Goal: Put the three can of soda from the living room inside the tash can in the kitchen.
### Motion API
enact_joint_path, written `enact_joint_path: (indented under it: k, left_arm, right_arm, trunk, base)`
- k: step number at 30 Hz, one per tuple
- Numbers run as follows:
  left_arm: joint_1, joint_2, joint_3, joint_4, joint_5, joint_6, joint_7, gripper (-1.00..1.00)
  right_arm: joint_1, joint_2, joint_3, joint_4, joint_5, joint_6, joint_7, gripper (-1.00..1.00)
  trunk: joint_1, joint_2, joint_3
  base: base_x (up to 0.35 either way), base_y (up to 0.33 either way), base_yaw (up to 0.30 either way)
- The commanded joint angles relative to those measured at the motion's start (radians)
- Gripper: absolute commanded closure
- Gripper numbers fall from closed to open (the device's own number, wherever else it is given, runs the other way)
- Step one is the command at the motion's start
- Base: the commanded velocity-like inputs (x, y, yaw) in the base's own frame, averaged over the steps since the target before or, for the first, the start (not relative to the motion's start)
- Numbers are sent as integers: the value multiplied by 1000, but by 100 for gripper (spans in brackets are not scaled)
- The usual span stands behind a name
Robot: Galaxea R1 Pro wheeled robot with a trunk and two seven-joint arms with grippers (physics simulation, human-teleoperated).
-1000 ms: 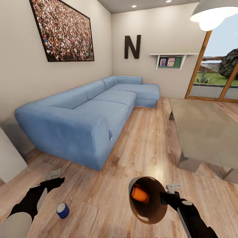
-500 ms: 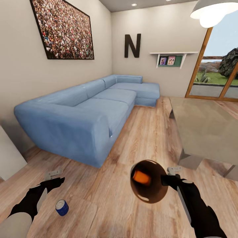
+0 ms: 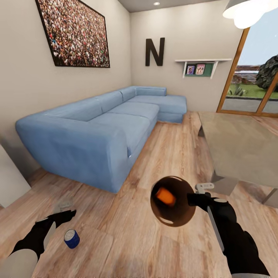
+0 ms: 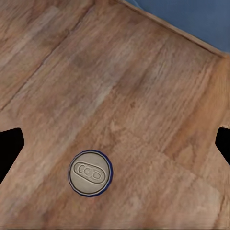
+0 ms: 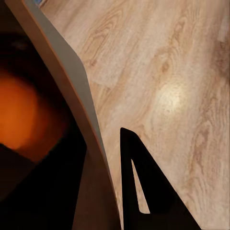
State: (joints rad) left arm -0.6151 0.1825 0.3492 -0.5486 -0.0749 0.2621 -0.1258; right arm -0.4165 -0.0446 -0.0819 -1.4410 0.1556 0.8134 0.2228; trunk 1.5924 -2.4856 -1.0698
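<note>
Left gripper (image 4: pixel 115 143), jaws wide and empty, hangs above the blue soda can (image 4: pixel 90 172) (standing upright); an off-centre descent could topple it. Right gripper (image 3: pixel 193 199) seemingly pinches the trash can (image 3: pixel 172 201) rim.

1. Warm wood-plank floor (image 3: pixel 170 154), glossy, with a bright glare patch.
2. Long light-blue corner sofa (image 3: pixel 104 135) along the beige left wall.
3. Large crowd photo (image 3: pixel 73 34) above; black letter N (image 3: pixel 155 52) on the far wall.
4. White shelf (image 3: pixel 200 63) with small pictures beside.
5. Grey-beige-topped low table (image 3: pixel 239 146) at right; wood-framed glass door (image 3: pixel 251 77) behind, white pendant lamp (image 3: pixel 249 9) overhead.
</note>
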Motion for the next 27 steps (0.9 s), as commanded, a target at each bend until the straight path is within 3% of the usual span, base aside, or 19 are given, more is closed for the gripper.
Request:
enact_joint_path:
  k: [1, 27]
  left_arm:
    - [0, 0, 0, 7, 1, -1, 0, -100]
    - [0, 4, 4, 35, 10, -44, 2, -100]
  right_arm:
    - [-2, 0, 4, -6, -12, 4, 4, 100]
    - [-22, 0, 26, -34, -13, 20, 3, 100]
  trunk:
    - [4, -7, -3]
    - [19, -20, -103]
  base:
    - [0, 0, 0]
    - [0, 0, 0]
